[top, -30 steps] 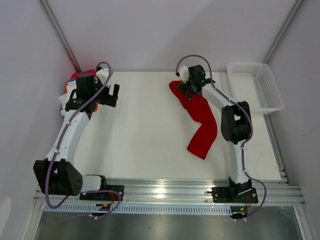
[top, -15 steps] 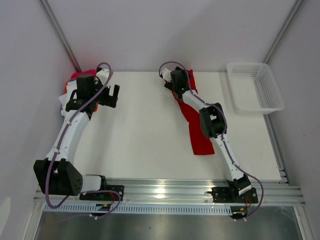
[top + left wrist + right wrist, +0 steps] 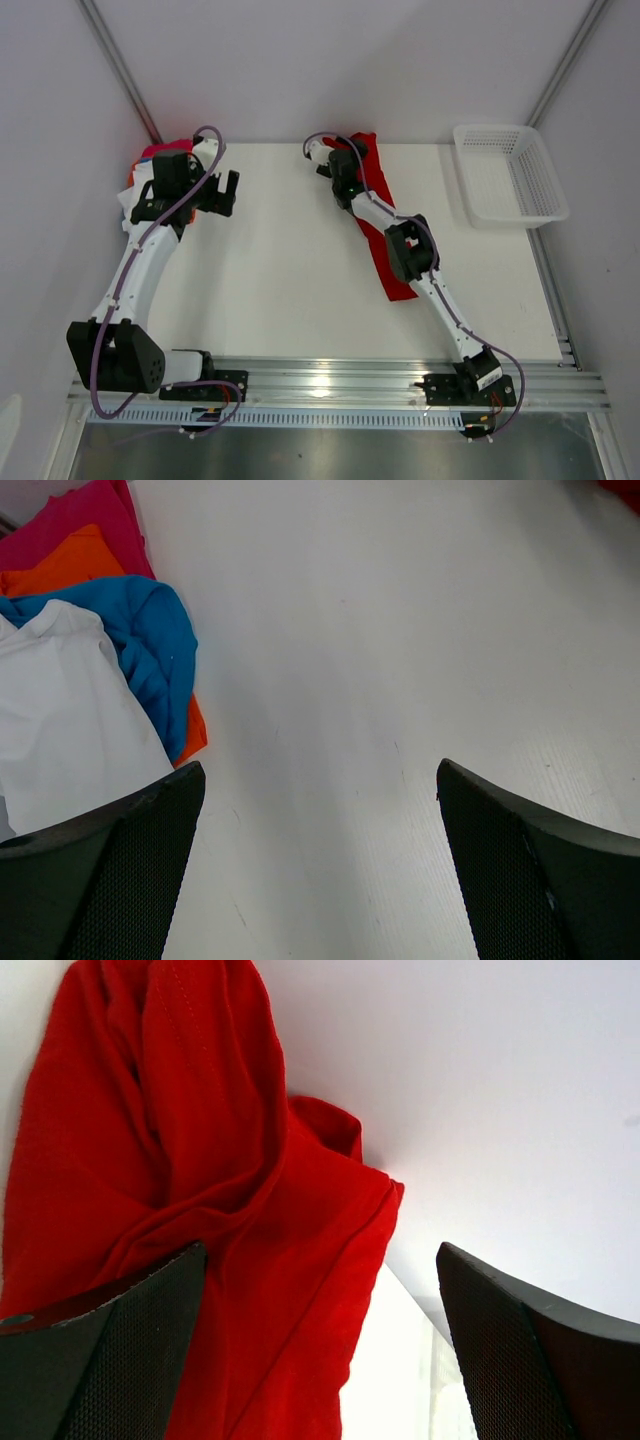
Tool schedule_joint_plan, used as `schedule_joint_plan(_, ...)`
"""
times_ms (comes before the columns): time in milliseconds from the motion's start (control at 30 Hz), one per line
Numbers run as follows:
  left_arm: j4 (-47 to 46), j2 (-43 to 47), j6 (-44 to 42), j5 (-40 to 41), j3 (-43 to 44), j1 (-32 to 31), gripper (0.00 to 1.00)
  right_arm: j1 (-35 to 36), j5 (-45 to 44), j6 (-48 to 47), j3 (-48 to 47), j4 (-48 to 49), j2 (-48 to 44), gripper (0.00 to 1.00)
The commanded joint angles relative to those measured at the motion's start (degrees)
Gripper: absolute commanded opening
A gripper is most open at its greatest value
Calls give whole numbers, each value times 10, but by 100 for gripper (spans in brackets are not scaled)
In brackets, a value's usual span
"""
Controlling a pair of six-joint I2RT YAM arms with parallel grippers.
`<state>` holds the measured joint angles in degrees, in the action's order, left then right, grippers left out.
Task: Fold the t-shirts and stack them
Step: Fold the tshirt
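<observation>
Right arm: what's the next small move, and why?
Probably lower the right gripper and close on the red t-shirt at its bunched end: the jaws stand open over crumpled cloth, holding nothing, and the shirt lies unspread.

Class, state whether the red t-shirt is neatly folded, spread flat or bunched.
Bunched: the red t-shirt lies in a long rumpled strip, with loose creases in the right wrist view.

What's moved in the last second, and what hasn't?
The right arm swung left and out to the far edge of the table, and the red t-shirt went with it, from a diagonal sprawl right of centre to a narrower strip bunched at the far edge. The right gripper now stands open over that bunch. Unchanged: the left gripper, open beside the pile of t-shirts, and the basket.
</observation>
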<state>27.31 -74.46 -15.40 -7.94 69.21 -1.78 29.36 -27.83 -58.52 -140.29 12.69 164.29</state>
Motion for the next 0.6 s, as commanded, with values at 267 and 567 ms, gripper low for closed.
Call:
schedule_joint_plan(267, -17, 46, 6, -1, -13, 6, 99, 29, -44, 95, 19, 49, -86, 99)
schedule_joint_plan(567, -16, 24, 8, -33, -5, 4, 99, -26, 40, 249, 135, -164, -360, 99)
